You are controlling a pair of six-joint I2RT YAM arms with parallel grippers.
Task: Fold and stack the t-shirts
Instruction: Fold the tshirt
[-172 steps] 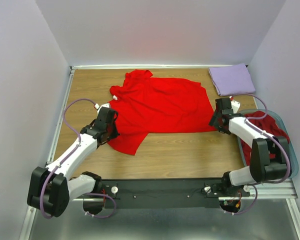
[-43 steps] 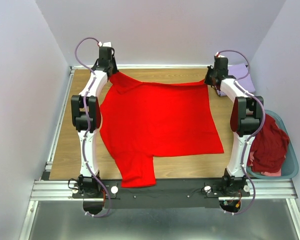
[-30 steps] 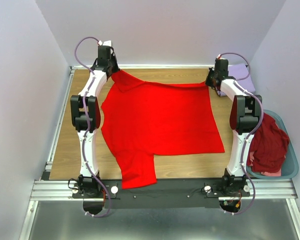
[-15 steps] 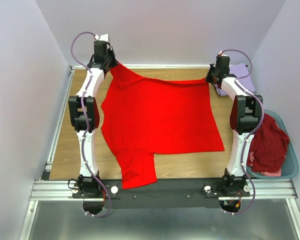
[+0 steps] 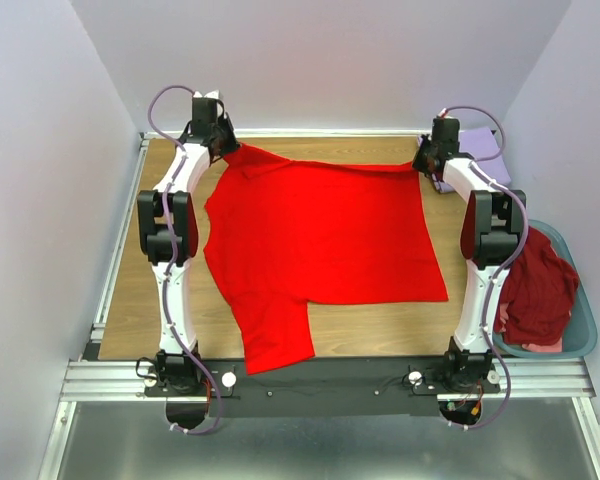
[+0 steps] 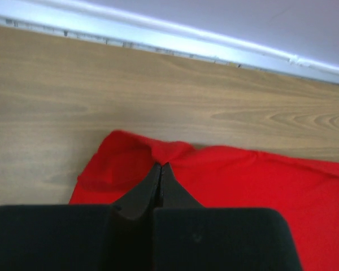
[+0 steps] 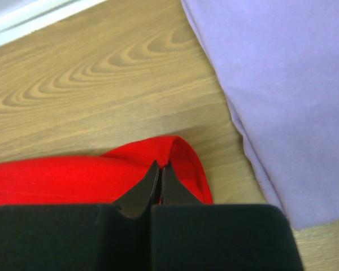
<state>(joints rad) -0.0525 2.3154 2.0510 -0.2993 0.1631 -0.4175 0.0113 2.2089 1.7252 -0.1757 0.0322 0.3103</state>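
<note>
Both arms reach at full stretch to the far edge of the table (image 5: 380, 325). The left gripper (image 5: 218, 147) and right gripper (image 5: 426, 160) each pinch tight a far corner of the red t-shirt (image 5: 320, 230), which lies spread flat (a lavender shirt (image 7: 271, 84) lies just beside the right corner).

Top camera looks down from behind; both close wrist cameras also show the red t-shirt (image 5: 320, 235).
</note>
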